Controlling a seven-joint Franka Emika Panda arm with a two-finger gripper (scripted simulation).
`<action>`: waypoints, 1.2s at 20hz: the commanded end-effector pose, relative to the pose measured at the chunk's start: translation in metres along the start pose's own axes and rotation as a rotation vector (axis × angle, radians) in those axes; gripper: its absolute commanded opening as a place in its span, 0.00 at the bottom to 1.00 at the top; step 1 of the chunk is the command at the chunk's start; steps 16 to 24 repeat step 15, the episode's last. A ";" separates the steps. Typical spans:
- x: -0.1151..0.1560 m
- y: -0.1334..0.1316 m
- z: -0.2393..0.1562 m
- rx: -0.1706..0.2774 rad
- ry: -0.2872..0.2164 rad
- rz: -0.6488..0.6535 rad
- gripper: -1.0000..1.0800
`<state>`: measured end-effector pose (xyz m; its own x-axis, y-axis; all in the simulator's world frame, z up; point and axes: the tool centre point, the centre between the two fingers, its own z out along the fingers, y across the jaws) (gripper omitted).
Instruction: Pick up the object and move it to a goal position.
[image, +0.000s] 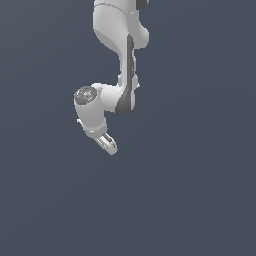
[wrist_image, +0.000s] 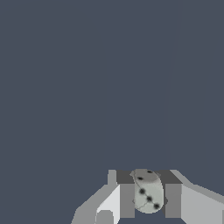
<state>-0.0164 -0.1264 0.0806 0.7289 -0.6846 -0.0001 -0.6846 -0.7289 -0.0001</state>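
Note:
In the wrist view the object (wrist_image: 148, 196) is a small pale grey rounded piece with black dots. It sits squeezed between the two grey fingers (wrist_image: 127, 200) of my gripper (wrist_image: 149, 186), which is shut on it. In the exterior view the white arm hangs down from the top and bends toward that view's left, with the gripper (image: 110, 145) at its lower end. The object is too small to make out there, hidden between the fingertips. No goal marker shows in either view.
A plain dark blue-grey ground fills both views around the arm (image: 120, 60). No other objects, containers or edges are in sight.

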 end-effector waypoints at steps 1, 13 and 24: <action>0.015 0.011 -0.020 0.000 0.000 0.000 0.00; 0.054 0.035 -0.067 -0.001 0.000 0.000 0.00; 0.055 0.035 -0.068 -0.001 0.000 0.000 0.00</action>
